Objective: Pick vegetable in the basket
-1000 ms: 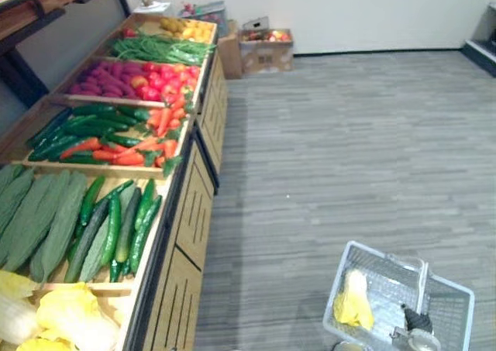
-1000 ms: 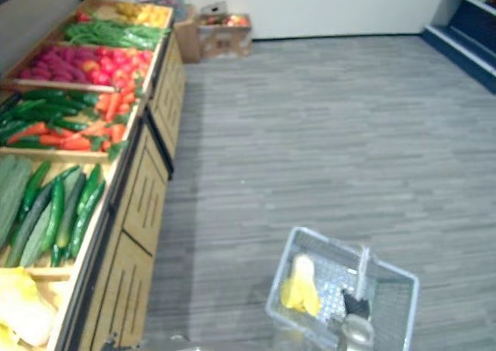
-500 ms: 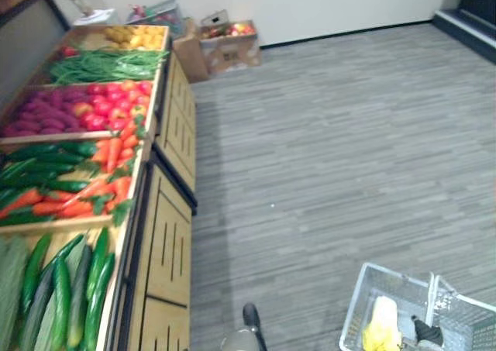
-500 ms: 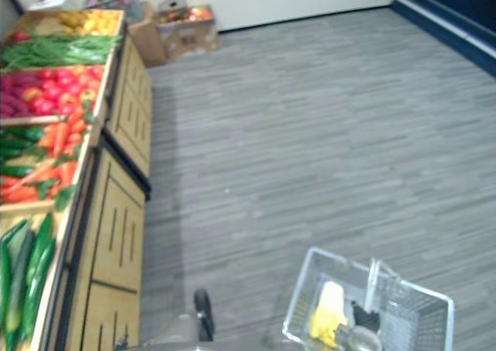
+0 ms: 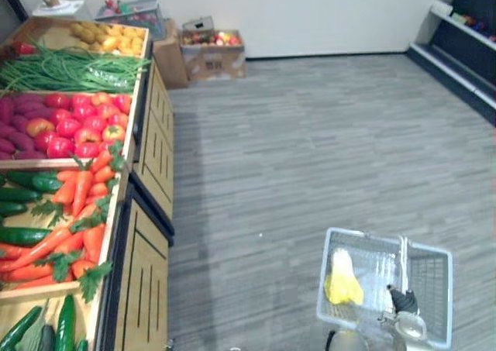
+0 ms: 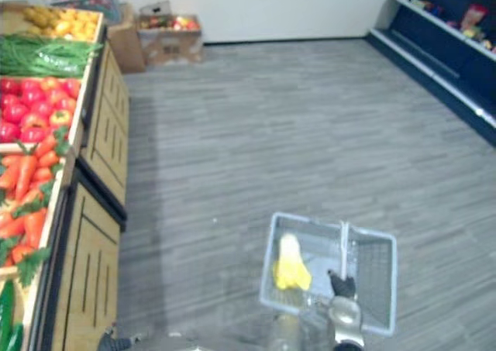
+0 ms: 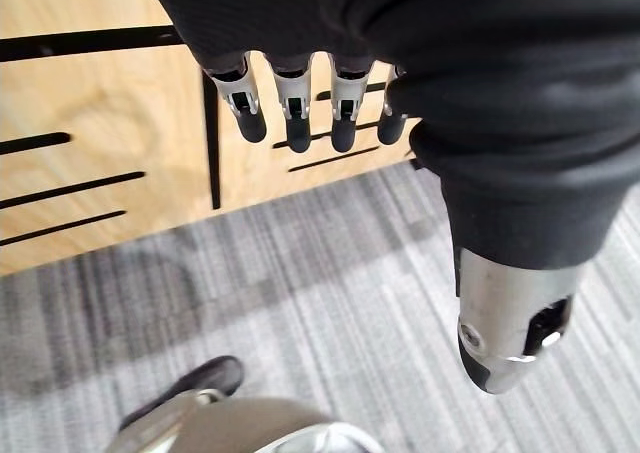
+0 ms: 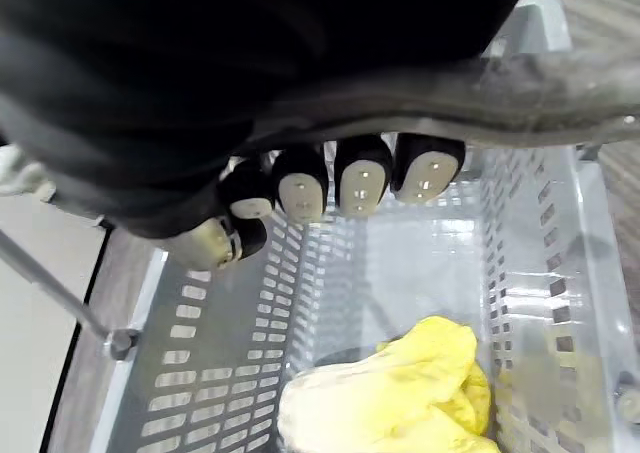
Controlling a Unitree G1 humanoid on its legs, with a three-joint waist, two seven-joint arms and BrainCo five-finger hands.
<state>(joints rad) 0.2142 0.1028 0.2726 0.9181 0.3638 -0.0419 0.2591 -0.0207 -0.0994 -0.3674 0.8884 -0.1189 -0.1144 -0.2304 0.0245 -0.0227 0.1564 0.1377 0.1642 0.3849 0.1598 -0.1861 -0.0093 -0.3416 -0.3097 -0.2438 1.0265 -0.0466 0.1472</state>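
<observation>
Hanging from the right hand [image 8: 362, 181], whose fingers curl round its handle [image 8: 560, 73], the grey basket [image 5: 434, 280] holds a yellow cabbage [image 5: 342, 280]. The left hand [image 7: 294, 101] hangs beside the wooden produce stand [image 7: 90, 123], fingers straight and loose, holding nothing.

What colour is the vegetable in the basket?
The vegetable is yellow and whitish, clearest in the right wrist view.

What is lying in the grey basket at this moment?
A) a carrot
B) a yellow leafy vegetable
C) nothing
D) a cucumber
B: the right wrist view shows a yellow leafy vegetable on the bottom of the basket, with the right hand curled round the basket's handle above it.
</observation>
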